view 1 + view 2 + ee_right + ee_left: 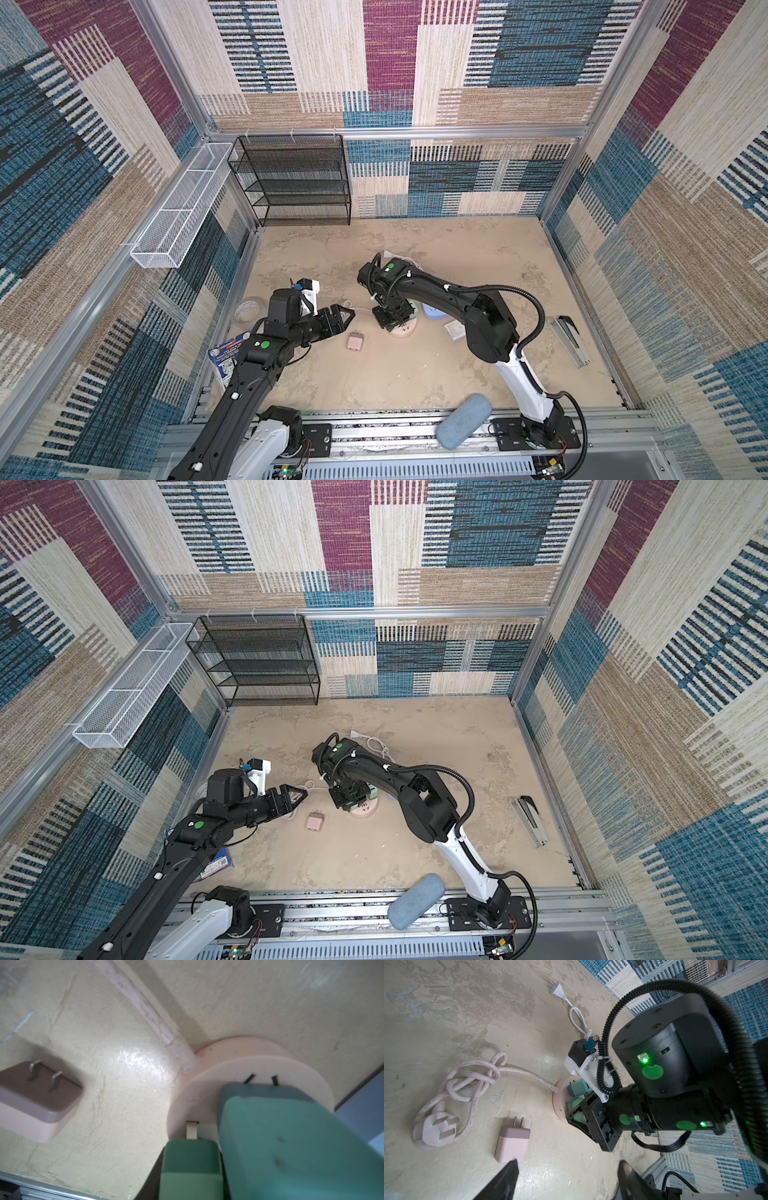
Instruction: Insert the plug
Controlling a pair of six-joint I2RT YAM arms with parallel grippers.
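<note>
Green plastic plug sits pinched in the right gripper, at the near edge of the round pink socket hub on the sandy bench. The right wrist view shows one pale prong reaching the hub's face; I cannot tell whether it has entered a slot. A larger teal plug block stands on the hub beside it. Both top views hide the held plug under the gripper. The left wrist view shows both green blocks on the hub and a pink two-prong charger lying flat nearby. The right arm arches high, its wrist pointing down at the hub. The left arm reaches out well above the bench, its left gripper spread and empty, aimed toward the hub.
</note>
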